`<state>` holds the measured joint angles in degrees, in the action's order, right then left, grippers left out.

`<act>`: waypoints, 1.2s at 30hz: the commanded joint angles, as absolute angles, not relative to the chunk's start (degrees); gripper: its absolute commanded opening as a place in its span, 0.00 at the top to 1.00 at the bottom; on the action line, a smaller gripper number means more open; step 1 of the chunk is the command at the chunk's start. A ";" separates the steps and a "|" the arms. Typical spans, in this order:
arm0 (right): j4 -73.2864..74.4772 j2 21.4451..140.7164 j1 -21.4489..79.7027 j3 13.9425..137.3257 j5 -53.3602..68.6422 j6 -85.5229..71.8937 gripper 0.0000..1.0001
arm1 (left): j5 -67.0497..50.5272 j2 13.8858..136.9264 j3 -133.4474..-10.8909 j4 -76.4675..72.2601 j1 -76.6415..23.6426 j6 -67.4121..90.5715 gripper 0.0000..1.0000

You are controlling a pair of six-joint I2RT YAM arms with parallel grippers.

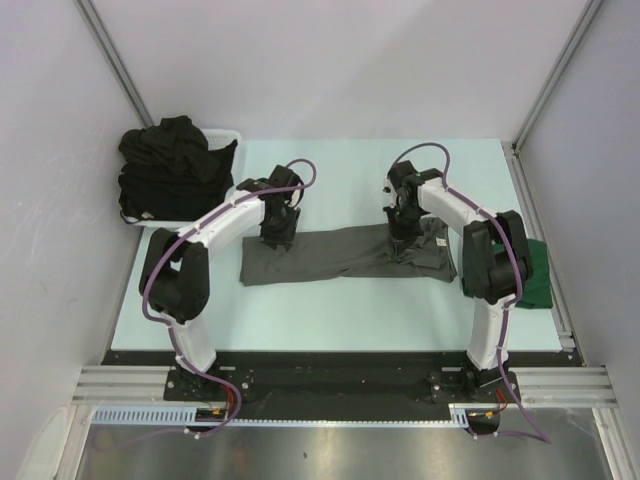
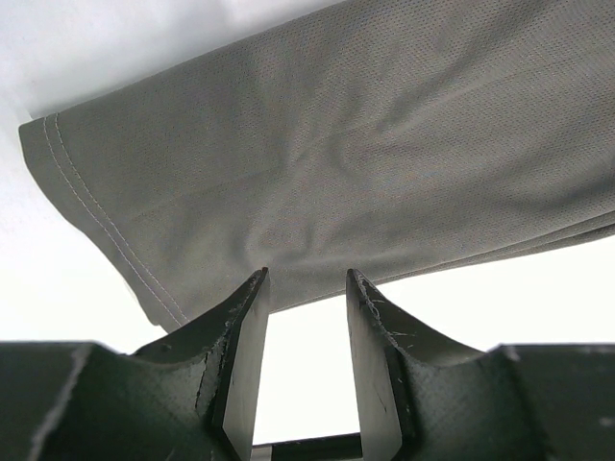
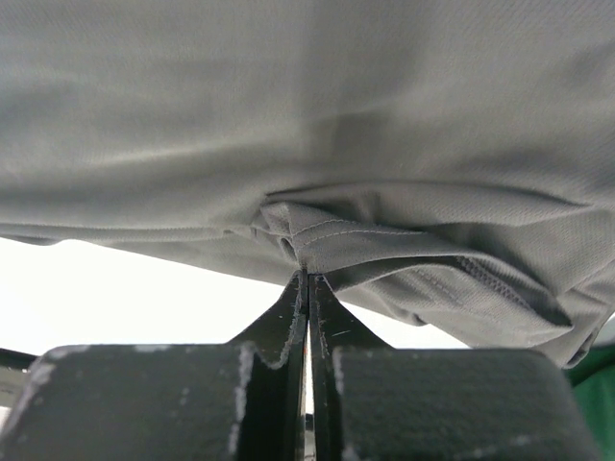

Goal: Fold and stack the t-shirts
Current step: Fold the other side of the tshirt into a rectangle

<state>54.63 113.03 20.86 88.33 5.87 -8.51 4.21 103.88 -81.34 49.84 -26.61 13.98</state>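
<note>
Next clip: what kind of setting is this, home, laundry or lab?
Probably a lab robot cell, not a home: plain white panel walls on aluminium frame posts enclose one pale tabletop, and two white robot arms are bolted to a metal rail at its near edge.

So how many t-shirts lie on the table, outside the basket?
2: a grey t-shirt spread mid-table, and a green t-shirt at the right edge, partly hidden behind the right arm, so more may lie beneath.
</note>
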 commanded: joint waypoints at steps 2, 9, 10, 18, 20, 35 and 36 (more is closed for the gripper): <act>58.71 109.34 21.80 89.74 5.62 -9.14 1.00 | 3.69 104.24 -83.50 48.95 -26.89 13.45 0.57; 61.43 108.55 21.97 88.69 8.96 -10.45 1.00 | 3.78 105.12 -84.37 49.04 -26.81 13.01 0.57; 61.70 108.54 22.15 88.51 9.57 -10.72 1.00 | 3.61 105.29 -84.55 49.22 -26.89 13.01 0.57; 63.19 107.58 23.55 87.01 11.42 -11.87 1.00 | 3.52 105.91 -85.52 49.75 -26.89 13.01 0.57; 63.45 107.58 23.99 86.57 11.69 -12.22 1.00 | 3.60 106.00 -85.52 49.83 -26.81 13.01 0.57; 62.49 110.47 24.70 81.39 14.59 -13.36 0.92 | 3.69 105.82 -85.25 50.27 -26.81 13.18 0.57; 62.49 110.57 24.87 81.30 14.59 -13.45 0.84 | 3.69 105.82 -85.25 50.27 -26.81 13.18 0.57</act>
<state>61.98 110.24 24.27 81.84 13.08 -12.47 4.19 105.86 -83.07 50.30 -26.61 13.89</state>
